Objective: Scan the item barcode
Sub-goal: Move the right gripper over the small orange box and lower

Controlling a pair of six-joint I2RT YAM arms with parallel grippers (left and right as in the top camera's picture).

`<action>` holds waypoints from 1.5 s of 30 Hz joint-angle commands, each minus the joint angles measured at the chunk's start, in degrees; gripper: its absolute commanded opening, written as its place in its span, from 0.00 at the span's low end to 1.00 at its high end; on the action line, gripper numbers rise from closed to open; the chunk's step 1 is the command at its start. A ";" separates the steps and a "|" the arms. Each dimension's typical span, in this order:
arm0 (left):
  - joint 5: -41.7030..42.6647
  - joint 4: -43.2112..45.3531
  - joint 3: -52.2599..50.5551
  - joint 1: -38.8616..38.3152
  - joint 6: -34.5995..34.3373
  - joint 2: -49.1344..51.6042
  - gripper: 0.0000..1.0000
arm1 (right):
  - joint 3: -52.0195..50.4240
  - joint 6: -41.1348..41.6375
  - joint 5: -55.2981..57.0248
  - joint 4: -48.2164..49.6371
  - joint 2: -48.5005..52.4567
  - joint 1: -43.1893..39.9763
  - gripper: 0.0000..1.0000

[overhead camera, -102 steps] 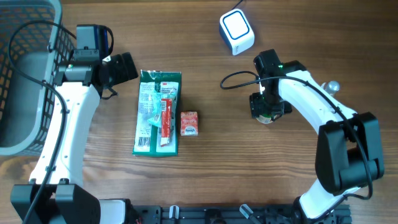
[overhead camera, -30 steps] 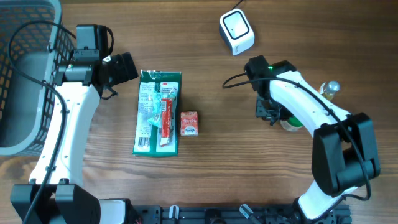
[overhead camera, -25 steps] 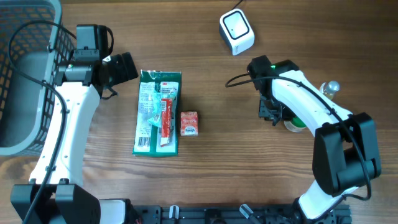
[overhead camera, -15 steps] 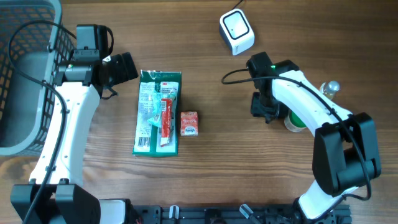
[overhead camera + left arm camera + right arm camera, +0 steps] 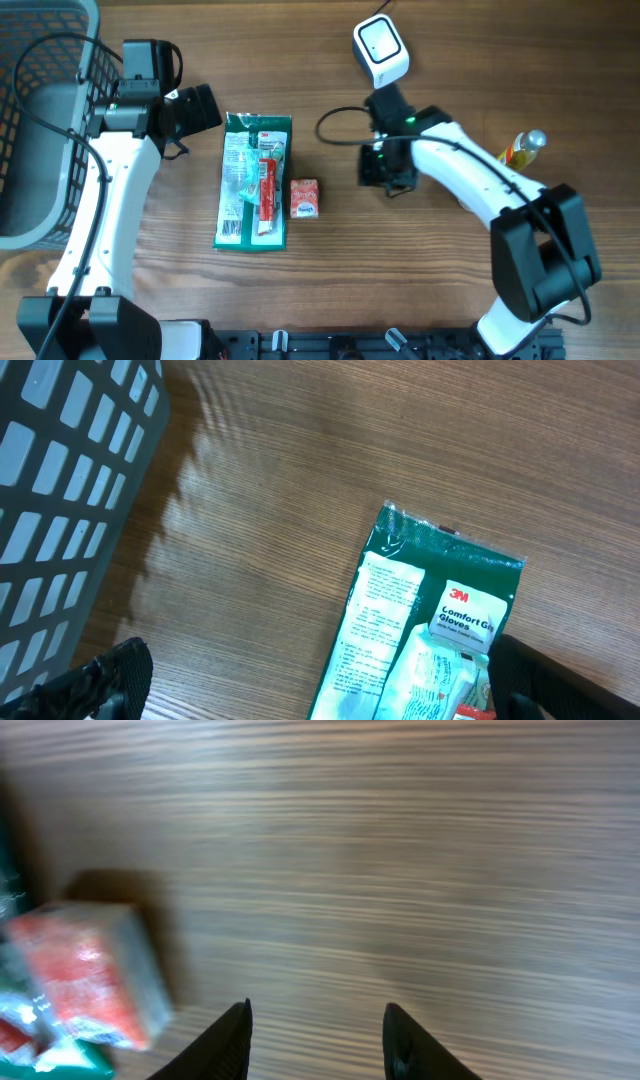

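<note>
Your right gripper (image 5: pixel 318 1025) hangs low over bare wood near the middle of the table (image 5: pixel 400 290), its two fingers partly spread with nothing but table between them, so it has hold of nothing. In its wrist view the small red carton (image 5: pixel 304 198) sits off to the left of the fingers, blurred, apart from both of them. From overhead you can see that carton lying flat just beside the right edge of the green glove pack (image 5: pixel 254 181), which lies lengthwise, running from the far side towards the near edge. The white scanner (image 5: pixel 381 50) stands close to the far edge, beyond the right arm's wrist, its face turned up. A small bottle (image 5: pixel 522 148) with a yellowish body rests well off towards the right edge, clear of the arm. Your left gripper (image 5: pixel 328 685) is spread as wide as it goes and empty; it hovers over bare table between the glove pack and the grey basket (image 5: pixel 40 130) at the far left corner — whether the pack's barcode faces up you cannot tell from here
</note>
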 commanded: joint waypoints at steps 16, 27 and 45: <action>-0.31 0.11 0.31 0.33 -0.52 0.13 1.00 | -0.28 6.54 -0.24 14.38 0.52 16.24 0.64; -0.31 0.11 0.31 0.33 -0.52 0.13 1.00 | -0.28 8.39 3.15 14.49 0.57 16.31 0.46; -0.31 0.11 0.31 0.33 -0.52 0.13 1.00 | -0.31 10.91 4.72 13.07 5.64 16.31 0.38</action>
